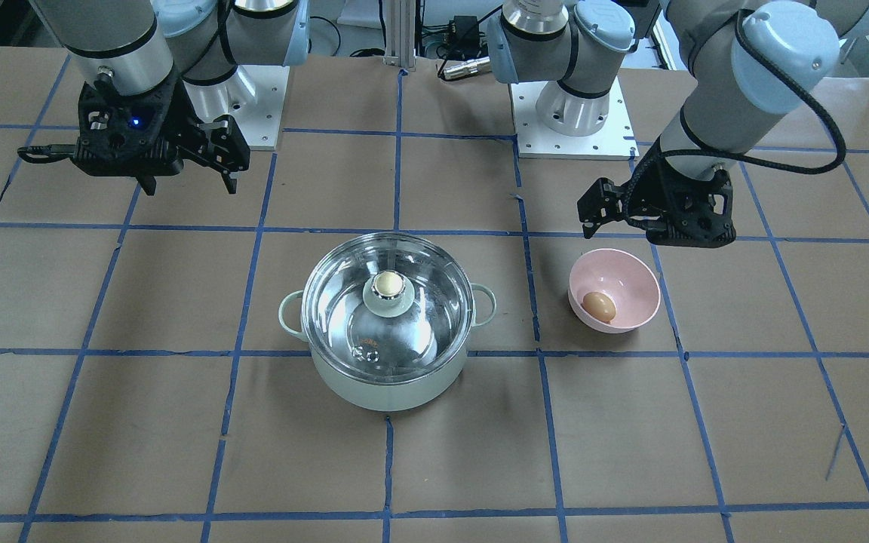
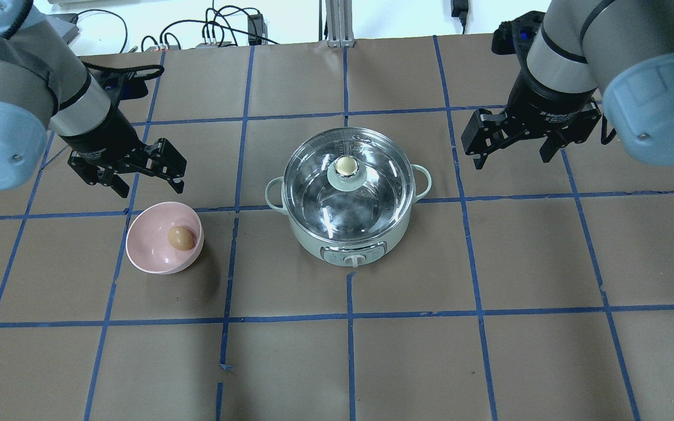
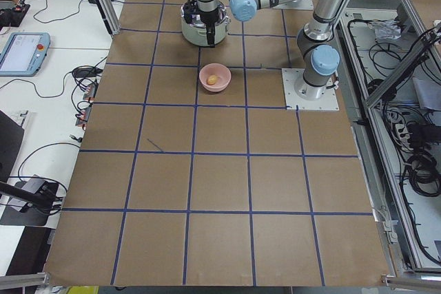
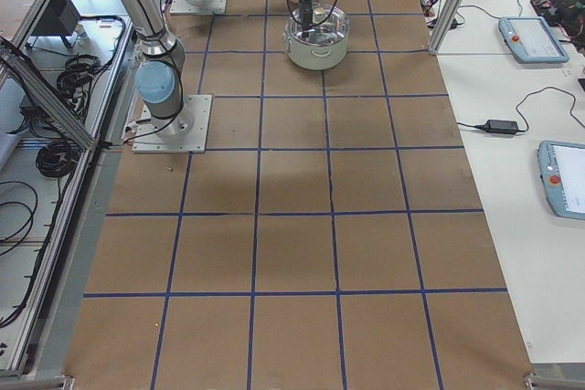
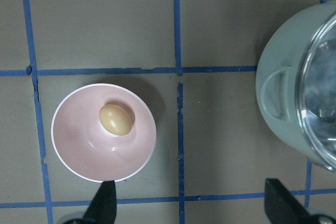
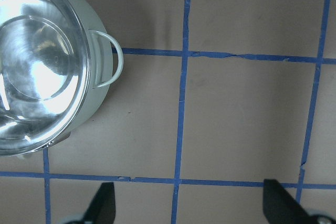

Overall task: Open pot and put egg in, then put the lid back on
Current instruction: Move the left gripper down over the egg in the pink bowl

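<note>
The mint-green pot (image 1: 389,381) (image 2: 313,241) stands mid-table with the clear glass lid (image 1: 336,302) (image 2: 381,181) shut on it, its beige-capped knob (image 1: 387,285) (image 2: 345,166) on top. The tan egg (image 1: 599,305) (image 2: 180,238) (image 5: 115,119) lies in a pink bowl (image 1: 634,275) (image 2: 147,248) (image 5: 79,148) beside the pot. My left gripper (image 1: 606,215) (image 2: 150,187) (image 5: 194,205) is open and empty, above and just behind the bowl. My right gripper (image 1: 189,179) (image 2: 512,161) (image 6: 191,205) is open and empty, up off the table on the pot's other side. The pot's loop handle (image 6: 113,59) shows in the right wrist view.
Brown paper with a blue tape grid (image 2: 348,316) covers the table. The two arm bases (image 1: 570,113) stand on white plates at the robot's side. A control panel with a dial (image 2: 353,257) faces the robot on the pot's wall. Cables lie past the far edge.
</note>
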Robot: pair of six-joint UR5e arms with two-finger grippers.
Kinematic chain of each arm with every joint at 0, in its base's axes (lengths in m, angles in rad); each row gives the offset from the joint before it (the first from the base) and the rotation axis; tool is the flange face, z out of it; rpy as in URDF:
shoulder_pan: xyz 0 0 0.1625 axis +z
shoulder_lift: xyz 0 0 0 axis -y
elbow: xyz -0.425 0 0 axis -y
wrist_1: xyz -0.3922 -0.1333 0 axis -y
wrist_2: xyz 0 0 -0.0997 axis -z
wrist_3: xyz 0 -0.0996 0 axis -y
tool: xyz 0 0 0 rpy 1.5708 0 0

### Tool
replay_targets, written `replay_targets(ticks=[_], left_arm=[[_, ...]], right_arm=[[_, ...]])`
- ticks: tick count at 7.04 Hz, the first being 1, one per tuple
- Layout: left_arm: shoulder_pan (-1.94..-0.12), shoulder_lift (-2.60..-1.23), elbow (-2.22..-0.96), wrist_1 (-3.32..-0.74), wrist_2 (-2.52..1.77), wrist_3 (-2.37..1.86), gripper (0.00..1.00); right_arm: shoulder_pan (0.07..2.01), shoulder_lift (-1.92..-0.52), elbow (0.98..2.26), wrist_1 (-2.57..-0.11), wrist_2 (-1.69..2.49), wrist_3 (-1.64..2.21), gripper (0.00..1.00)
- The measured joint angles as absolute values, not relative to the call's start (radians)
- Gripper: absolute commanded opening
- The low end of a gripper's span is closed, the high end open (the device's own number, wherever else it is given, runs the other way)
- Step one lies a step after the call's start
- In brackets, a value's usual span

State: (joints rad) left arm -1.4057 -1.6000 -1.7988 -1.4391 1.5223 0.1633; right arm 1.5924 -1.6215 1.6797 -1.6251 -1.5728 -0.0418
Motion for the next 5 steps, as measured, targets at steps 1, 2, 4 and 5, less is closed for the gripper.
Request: replay_targets(ticks=[1,2,4,5], left_arm=[[-1.394,-1.620,-1.826,-1.413,1.524,0.172,1.00],[-1.390,-1.638,-1.844,-1.400,1.526,0.174,1.00],[-1.389,-1.671,-1.856,-1.394,1.532,0.176,1.00],[-1.388,-1.686,-1.865,-1.390,1.538,0.176,1.00]], right_arm=[[1.595,-1.624,1.678,-1.627,-1.564,-0.044,1.00],[1.599,-1.627,1.677,-1.629,-1.560,-0.044,1.00],[1.595,-1.622,1.671,-1.620,-1.559,-0.044,1.00],[1.595,-1.621,1.671,-1.617,-1.558,-0.043,1.00]])
